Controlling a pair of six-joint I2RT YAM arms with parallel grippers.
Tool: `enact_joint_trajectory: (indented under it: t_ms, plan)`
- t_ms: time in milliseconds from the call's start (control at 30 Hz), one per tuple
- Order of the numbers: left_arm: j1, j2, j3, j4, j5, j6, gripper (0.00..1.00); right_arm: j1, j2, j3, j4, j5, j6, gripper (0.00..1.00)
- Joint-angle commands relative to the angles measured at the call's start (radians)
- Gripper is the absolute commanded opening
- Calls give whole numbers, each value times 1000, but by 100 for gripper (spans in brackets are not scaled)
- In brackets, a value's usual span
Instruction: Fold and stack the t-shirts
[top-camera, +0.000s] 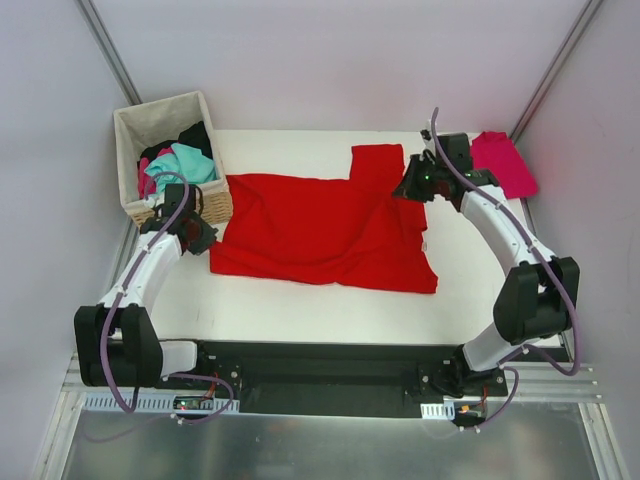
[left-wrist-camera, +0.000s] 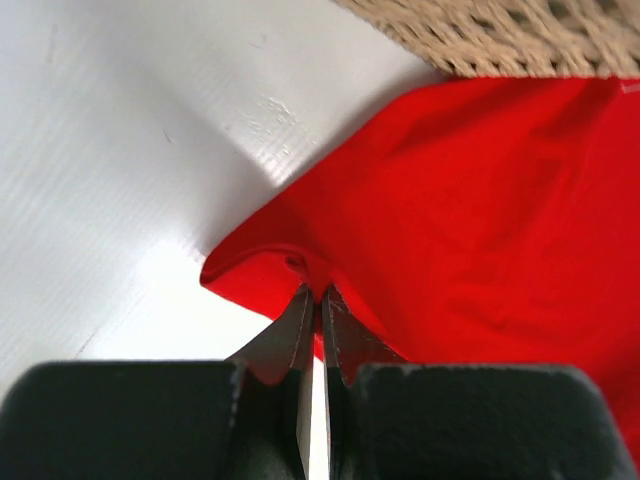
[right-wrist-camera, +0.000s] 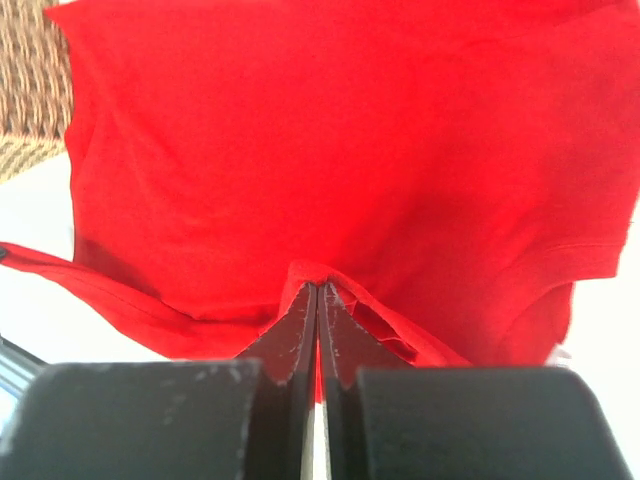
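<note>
Basket (top-camera: 158, 104) beside left end effector (left-wrist-camera: 317, 293); pink shirt (top-camera: 503, 162) beside right end effector (right-wrist-camera: 318, 289); both pinch red shirt (top-camera: 320, 225)

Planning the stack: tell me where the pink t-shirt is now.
In the top view, the pink t-shirt lies at the far right corner of the table, just right of the right gripper, which is shut on the red t-shirt.

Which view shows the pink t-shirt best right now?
Top external: the pink t-shirt lies in plain sight at the table's far right edge. Both wrist views miss it; they show mostly the red t-shirt.
</note>
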Motion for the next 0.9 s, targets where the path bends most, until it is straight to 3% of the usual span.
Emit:
enact_joint_trajectory:
  t_ms: [0, 233, 367, 400, 633, 700, 733, 800, 833, 867]
  plan:
    - [51, -26, 30, 20, -10, 4, 0, -30, -3, 47, 28, -22, -5, 1]
    - [59, 17, 4, 66, 16, -7, 0, -10, 35, -8, 79, -17, 18, 1]
    - [57, 38, -36, 182, 60, -25, 0, -6, 69, -31, 149, -14, 21, 1]
    - [59, 35, -53, 201, 66, -31, 8, -4, 85, -31, 166, -10, 18, 1]
    - [59, 87, -50, 290, 73, -28, 28, -3, 167, 0, 203, 30, 8, 1]
    - [56, 94, -45, 310, 71, -23, 41, -1, 179, 4, 214, 35, 8, 1]
    - [56, 86, -48, 322, 69, -22, 59, 3, 173, 0, 217, 42, 4, 1]
    - [56, 43, -64, 341, 76, -17, 76, 16, 117, -22, 225, 86, -11, 14]
    - [51, 17, -70, 368, 85, -13, 89, 35, 84, -37, 228, 113, -28, 43]
    - [30, -9, -76, 376, 88, -7, 96, 48, 10, -51, 232, 136, -36, 56]
